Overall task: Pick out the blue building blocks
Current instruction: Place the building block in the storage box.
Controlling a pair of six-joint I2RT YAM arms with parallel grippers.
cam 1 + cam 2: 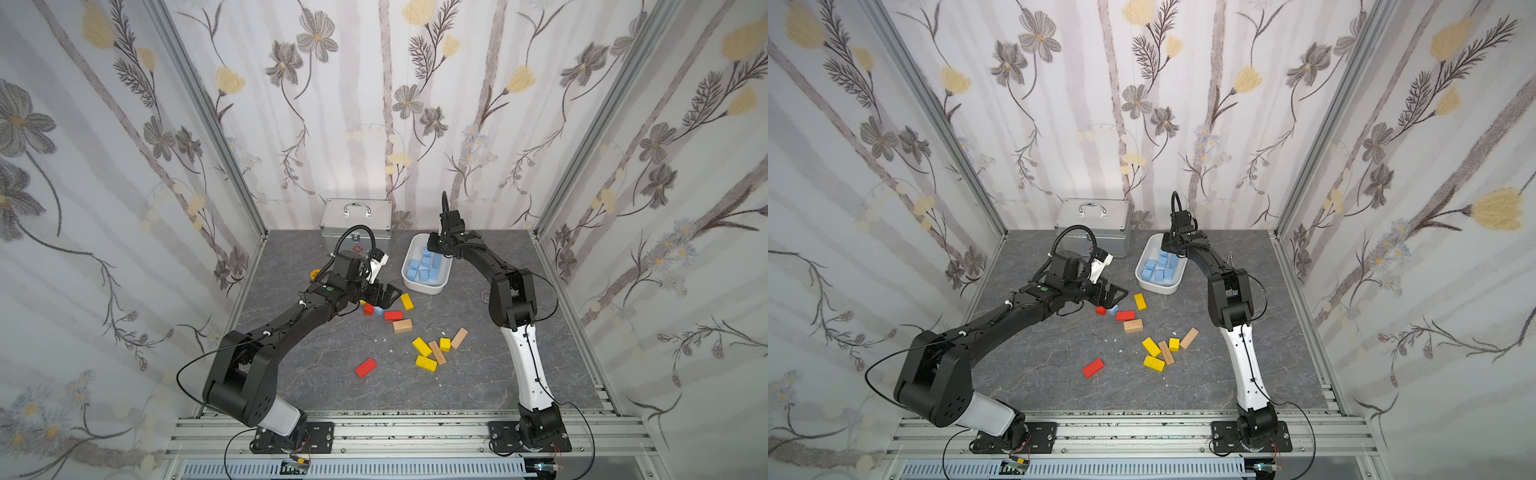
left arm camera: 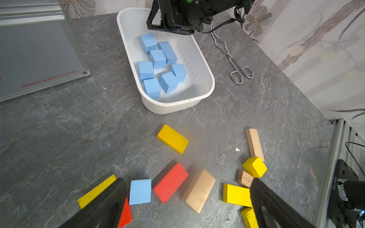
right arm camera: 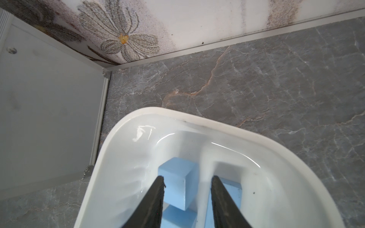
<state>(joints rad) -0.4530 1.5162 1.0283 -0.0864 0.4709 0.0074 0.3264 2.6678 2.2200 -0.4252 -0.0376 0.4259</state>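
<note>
Mid-frame, white plastic tub: seven matte light-blue building blocks
Loose light-blue block: one, lower left of tub
Left gripper: spread, empty
Right gripper: released

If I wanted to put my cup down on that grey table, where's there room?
The widest bare patch is the near strip of table, between the nearest red block and the front rail. Another lies on the right side of the table. The middle is crowded with scattered blocks.

The silver case bears red lettering "GLosen" and "No B0169".
</note>
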